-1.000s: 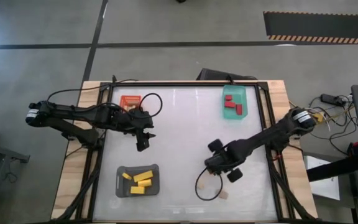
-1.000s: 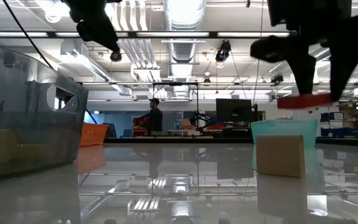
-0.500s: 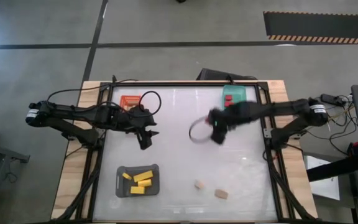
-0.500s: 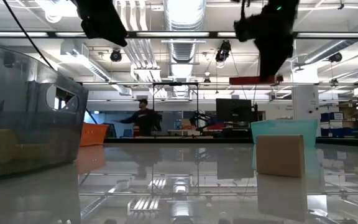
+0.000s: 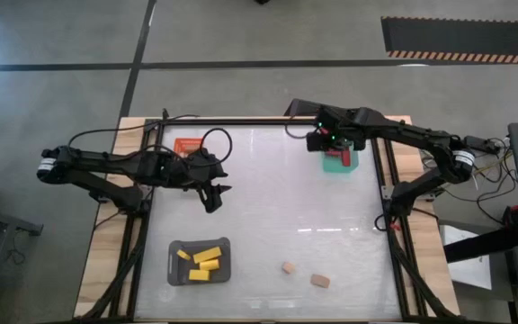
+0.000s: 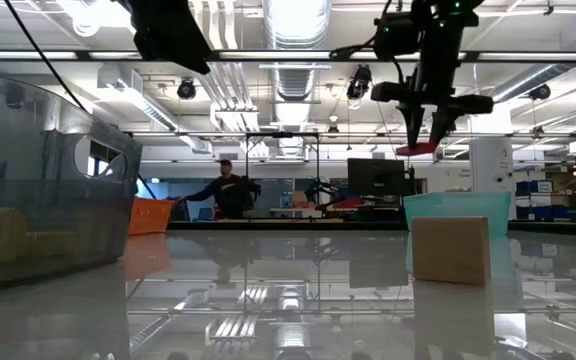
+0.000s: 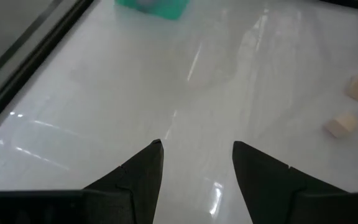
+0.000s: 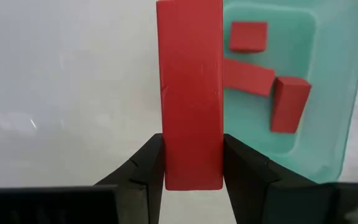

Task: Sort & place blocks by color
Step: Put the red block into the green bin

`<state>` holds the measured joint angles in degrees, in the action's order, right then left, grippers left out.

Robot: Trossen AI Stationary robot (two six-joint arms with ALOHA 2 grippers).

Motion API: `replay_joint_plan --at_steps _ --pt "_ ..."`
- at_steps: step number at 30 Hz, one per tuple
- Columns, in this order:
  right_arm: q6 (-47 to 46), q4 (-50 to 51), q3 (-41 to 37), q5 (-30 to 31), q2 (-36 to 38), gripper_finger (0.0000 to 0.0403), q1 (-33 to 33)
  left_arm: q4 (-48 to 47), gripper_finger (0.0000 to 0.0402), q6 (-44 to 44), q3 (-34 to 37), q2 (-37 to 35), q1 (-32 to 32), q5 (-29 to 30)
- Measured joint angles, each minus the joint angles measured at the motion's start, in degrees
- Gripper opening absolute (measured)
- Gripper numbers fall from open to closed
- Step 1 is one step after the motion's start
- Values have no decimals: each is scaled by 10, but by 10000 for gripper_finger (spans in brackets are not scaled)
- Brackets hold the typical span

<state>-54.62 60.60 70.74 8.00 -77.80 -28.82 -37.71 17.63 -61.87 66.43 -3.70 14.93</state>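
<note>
Tan blocks: two pale tan blocks (image 5: 288, 267) (image 5: 319, 281) lie loose on the worktop (image 5: 277, 207) near its front edge, close together but apart. Not yet sorted, in my judgement.
Grey tray: the grey tray (image 5: 175, 274) at the front left holds several yellow blocks (image 5: 204, 262). No yellow block shows loose on the worktop, so yellow looks finished.
Left gripper: the left gripper (image 5: 212, 199) hangs above the worktop, mid-left, near the orange tray; its jaws stand apart with nothing between them. Waiting.
Orange tray: the orange tray (image 5: 182, 143) sits at the far left, partly hidden by the left arm; contents cannot be told. Probably meant for the tan blocks.
Right gripper: the right gripper (image 8: 190, 180) is raised just beside the near edge of the green tray, jaws clenched on a long red block (image 8: 189, 93) held level.
Green tray: the green tray (image 8: 331, 93) at the far right holds three red blocks (image 8: 248, 36) (image 8: 247, 76) (image 8: 289, 103).
Remaining: set down the held red block, then deal with the two tan ones.
</note>
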Motion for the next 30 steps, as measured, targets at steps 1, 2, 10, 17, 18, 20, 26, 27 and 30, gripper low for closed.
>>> replay_joint_plan --at_steps 1,2,10,17,18,20,26,27,30 --pt "-7 -4 -1 0 0 120 -11 0 177 0 0 0 0 5" --pt "-12 -9 -4 0 0 120 -22 0 177 0 0 0 1 7" --pt "23 -27 -30 10 0 120 -103 -1 177 0 0 0 4 17" --pt "35 -104 -95 -24 0 121 -146 -1 177 0 0 0 4 19" --pt "36 -112 -105 -25 -1 120 -149 -1 177 0 0 0 4 19" --pt "37 -124 -124 -25 -1 120 -154 -1 177 0 0 0 4 19" --pt "47 -127 -167 -33 -1 124 -155 -1 177 1 0 0 10 21" --pt "47 -128 -173 -34 -1 123 -155 -1 177 1 0 0 12 21" --pt "48 -130 -181 -33 -1 121 -155 -1 177 1 0 0 15 21"
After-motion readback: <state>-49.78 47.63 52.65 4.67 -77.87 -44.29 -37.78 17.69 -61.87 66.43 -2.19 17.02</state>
